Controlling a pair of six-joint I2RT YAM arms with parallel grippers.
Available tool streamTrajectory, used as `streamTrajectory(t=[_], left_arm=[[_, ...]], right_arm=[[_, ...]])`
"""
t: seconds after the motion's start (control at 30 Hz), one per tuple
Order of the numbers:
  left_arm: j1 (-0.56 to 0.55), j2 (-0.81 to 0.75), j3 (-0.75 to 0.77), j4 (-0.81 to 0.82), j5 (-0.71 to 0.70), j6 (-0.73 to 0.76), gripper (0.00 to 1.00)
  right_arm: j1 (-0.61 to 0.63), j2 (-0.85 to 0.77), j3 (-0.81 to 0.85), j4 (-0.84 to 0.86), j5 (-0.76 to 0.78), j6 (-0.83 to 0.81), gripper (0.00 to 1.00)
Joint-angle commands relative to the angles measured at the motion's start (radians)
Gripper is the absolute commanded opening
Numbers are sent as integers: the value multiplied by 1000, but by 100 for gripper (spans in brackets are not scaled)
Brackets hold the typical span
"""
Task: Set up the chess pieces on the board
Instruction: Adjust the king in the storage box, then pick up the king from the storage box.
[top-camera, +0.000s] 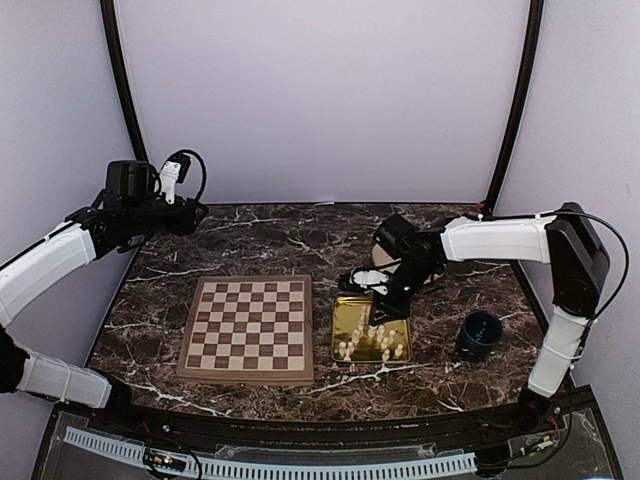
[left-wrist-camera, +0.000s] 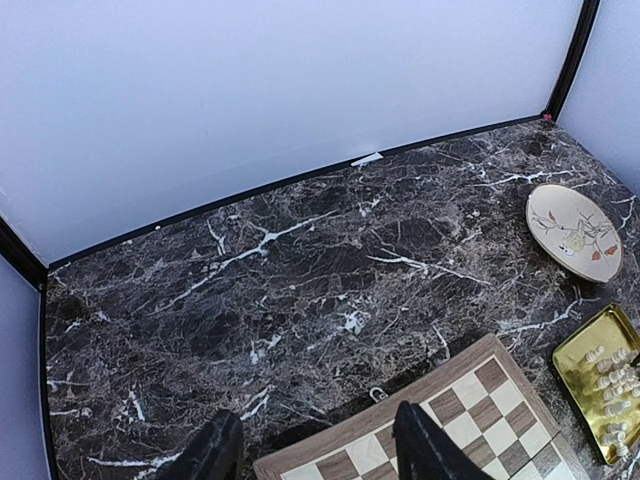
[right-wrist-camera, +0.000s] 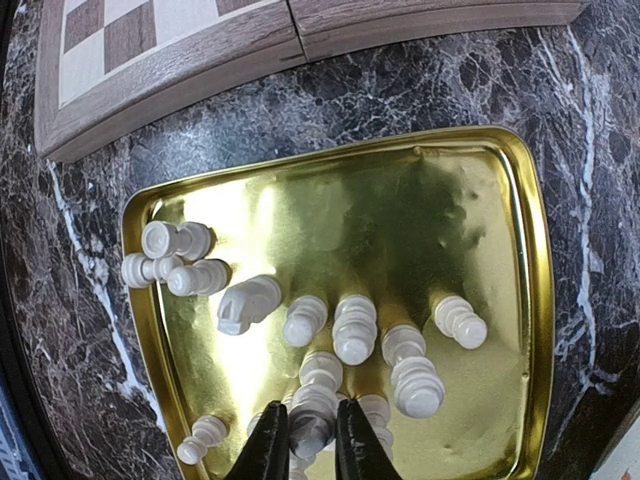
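The board (top-camera: 248, 330) lies left of centre with no pieces on it. The cream chess pieces (top-camera: 375, 345) stand and lie in a gold tray (top-camera: 340, 330) to its right. In the right wrist view the pieces (right-wrist-camera: 355, 330) crowd the tray (right-wrist-camera: 535, 260), and the board's corner (right-wrist-camera: 200, 40) shows above it. My right gripper (right-wrist-camera: 312, 440) is low in the tray, its fingers part open on either side of one upright piece (right-wrist-camera: 312, 425). My left gripper (left-wrist-camera: 315, 445) is open and empty, high over the board's far left edge (left-wrist-camera: 480, 420).
A dark blue cup (top-camera: 478, 335) stands right of the tray. A patterned cream plate (left-wrist-camera: 573, 230) lies behind the tray, partly hidden by the right arm in the top view. Dark marble table, walls close on three sides.
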Motion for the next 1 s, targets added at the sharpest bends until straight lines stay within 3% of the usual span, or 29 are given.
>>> streamTrajectory(t=[0.0, 0.17, 0.3, 0.73, 0.97], left_arm=[[-4, -5, 1, -5, 18, 7, 54], [-5, -5, 2, -5, 23, 7, 54], [-4, -5, -1, -3, 25, 7, 54], [-4, -2, -2, -2, 32, 7, 54], [-5, 3, -2, -2, 36, 7, 54]], right_arm=[[24, 14, -6, -17, 3, -5, 14], [37, 12, -5, -22, -2, -9, 10], [48, 17, -10, -21, 12, -12, 17], [72, 24, -26, -21, 43, -20, 26], [73, 19, -17, -31, 35, -20, 14]])
